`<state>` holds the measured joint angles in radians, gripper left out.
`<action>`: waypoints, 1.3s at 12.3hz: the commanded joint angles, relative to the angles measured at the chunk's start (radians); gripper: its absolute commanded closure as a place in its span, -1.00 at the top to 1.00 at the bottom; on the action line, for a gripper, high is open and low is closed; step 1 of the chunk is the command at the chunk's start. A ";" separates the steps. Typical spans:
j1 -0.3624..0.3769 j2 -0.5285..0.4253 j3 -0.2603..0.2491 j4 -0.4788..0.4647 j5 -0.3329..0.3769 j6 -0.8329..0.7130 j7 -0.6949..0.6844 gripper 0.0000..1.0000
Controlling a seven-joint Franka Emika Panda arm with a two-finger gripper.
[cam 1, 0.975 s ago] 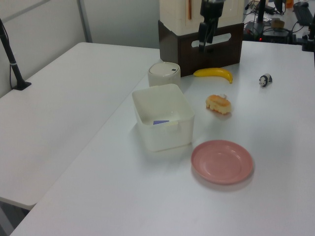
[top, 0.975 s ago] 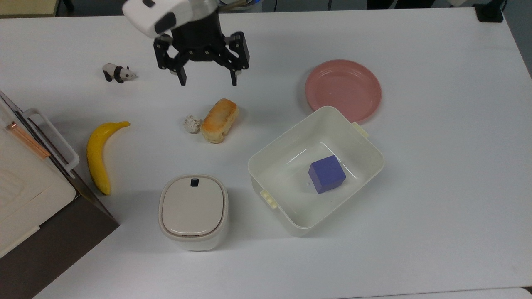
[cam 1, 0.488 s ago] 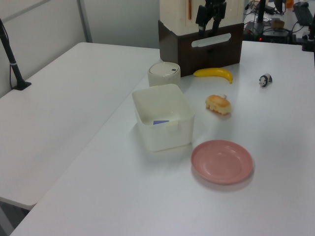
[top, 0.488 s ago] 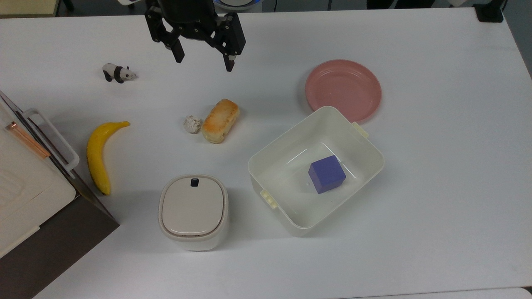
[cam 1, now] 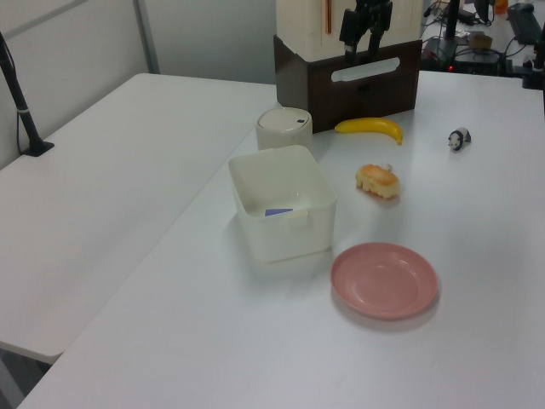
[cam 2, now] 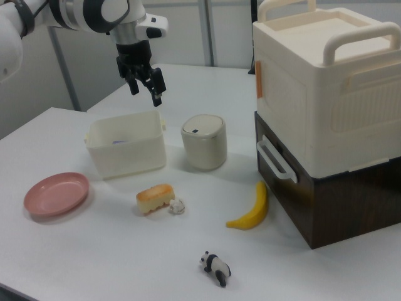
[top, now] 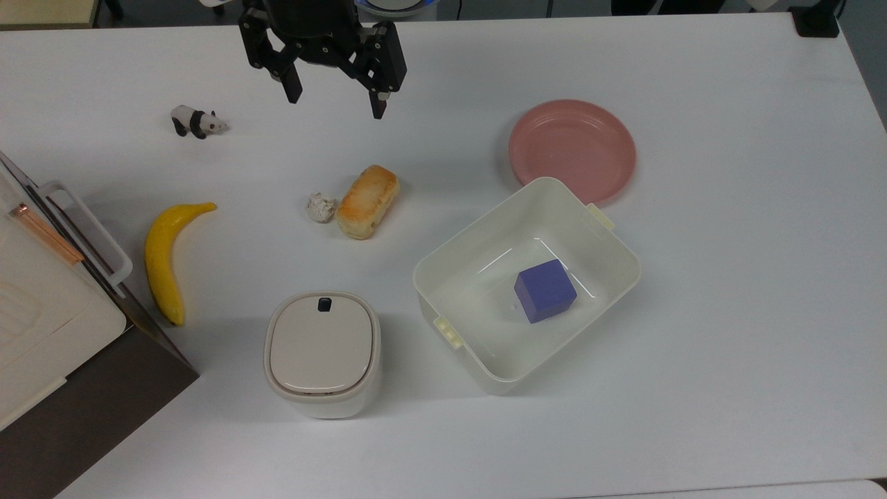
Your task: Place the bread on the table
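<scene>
Both fingers spread, empty — bread on table, well apart.

Arm above the gripper cut off by the top view's upper edge. Stacked cream and brown box cropped at the top view's left and bottom edges. Worktop cropped along the bottom edge. Blue cube mostly hidden behind the tub wall in the left view. Panda figure too small there to make out.
</scene>
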<state>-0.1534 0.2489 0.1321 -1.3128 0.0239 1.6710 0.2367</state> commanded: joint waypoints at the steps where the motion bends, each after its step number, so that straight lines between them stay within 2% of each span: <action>1: 0.011 -0.005 -0.005 0.030 -0.028 -0.089 -0.068 1.00; 3: 0.011 -0.003 -0.005 0.040 -0.036 -0.093 -0.095 1.00; 5: 0.011 -0.002 -0.005 0.043 -0.048 -0.134 -0.192 1.00; 9: 0.011 -0.002 -0.005 0.061 -0.062 -0.178 -0.227 1.00; 16: 0.011 0.006 -0.005 0.063 -0.061 -0.162 -0.220 1.00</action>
<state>-0.1529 0.2496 0.1322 -1.2659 -0.0233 1.5245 0.0276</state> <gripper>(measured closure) 0.000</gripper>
